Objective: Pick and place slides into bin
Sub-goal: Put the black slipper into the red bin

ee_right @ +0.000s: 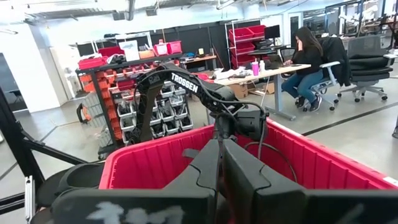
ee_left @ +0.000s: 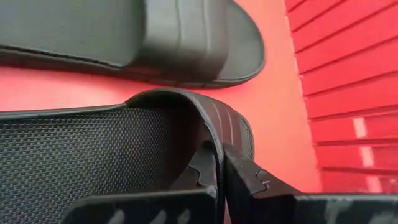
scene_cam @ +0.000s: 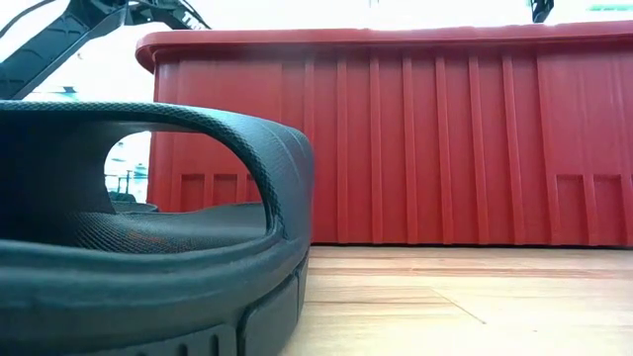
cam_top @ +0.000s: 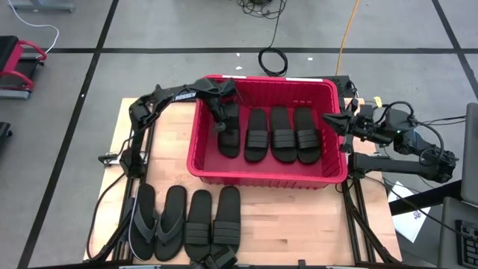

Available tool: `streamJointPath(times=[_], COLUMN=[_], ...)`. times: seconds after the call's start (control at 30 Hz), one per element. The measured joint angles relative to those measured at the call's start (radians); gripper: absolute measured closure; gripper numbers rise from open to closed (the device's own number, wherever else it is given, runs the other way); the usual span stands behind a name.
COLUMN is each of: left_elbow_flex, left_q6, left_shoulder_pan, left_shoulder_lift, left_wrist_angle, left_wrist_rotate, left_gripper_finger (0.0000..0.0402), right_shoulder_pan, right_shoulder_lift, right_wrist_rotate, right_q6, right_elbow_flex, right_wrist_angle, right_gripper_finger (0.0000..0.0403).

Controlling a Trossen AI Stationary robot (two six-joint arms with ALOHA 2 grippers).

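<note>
Nearest slide (scene_cam: 148,247): fills the low view's foreground, lying on the desk (scene_cam: 475,307) in front of the bin's outer wall.
Left claw (ee_left: 219,171): down inside the bin (cam_top: 261,173), fingers clamped on the ribbed band of a slide (ee_left: 81,155), one finger under the band and one over it.
Held slide: its sole lies along the red bin floor beneath the claw; from above it is the leftmost of 4 in the bin (cam_top: 228,134).
Bin neighbours: 3 more ribbed slides (cam_top: 282,133) lie side by side, running from just beside the left claw toward the right claw; the first of them (ee_left: 155,37) lies close beyond the fingertips in the left wrist view.
Right claw (cam_top: 334,119): held at the bin's rim on the side far from the left claw, fingers together, holding nothing.
Desk row: 4 slides (cam_top: 187,223) lie abreast on the desk outside the bin, well apart from both claws; 2 are thong flip-flops (cam_top: 157,220), 2 have ribbed bands (cam_top: 213,220).
Room: a person sits at a far table (ee_right: 305,59).
</note>
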Motion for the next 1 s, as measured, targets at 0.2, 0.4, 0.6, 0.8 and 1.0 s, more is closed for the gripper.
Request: streamJointPath(times=[0.2, 0.4, 0.6, 0.8, 1.0], left_elbow_flex=[0.000, 0.000, 0.000, 0.000, 0.000], left_q6=[-0.002, -0.005, 0.005, 0.014, 0.016], left_shoulder_pan=[-0.009, -0.033, -0.044, -0.044, -0.045], left_shoulder_lift=[0.000, 0.000, 0.000, 0.000, 0.000], left_wrist_angle=[-0.036, -0.033, -0.029, -0.027, -0.026], left_wrist_rotate=[0.032, 0.033, 0.031, 0.003, -0.041], left_gripper_finger=[0.0401, 0.0401, 0.0401, 0.0400, 0.0392], right_shoulder_pan=[0.000, 0.000, 0.000, 0.000, 0.000], right_shoulder_lift=[0.000, 0.000, 0.000, 0.000, 0.000], right_wrist_rotate=[0.000, -0.001, -0.001, -0.002, -0.005], right_q6=[-0.001, -0.009, -0.018, -0.019, -0.019], right_elbow_flex=[0.000, 0.000, 0.000, 0.000, 0.000], right_wrist_angle=[-0.016, -0.029, -0.028, -0.028, -0.028], right_gripper_finger=[0.0390, 0.0390, 0.0390, 0.0390, 0.0390])
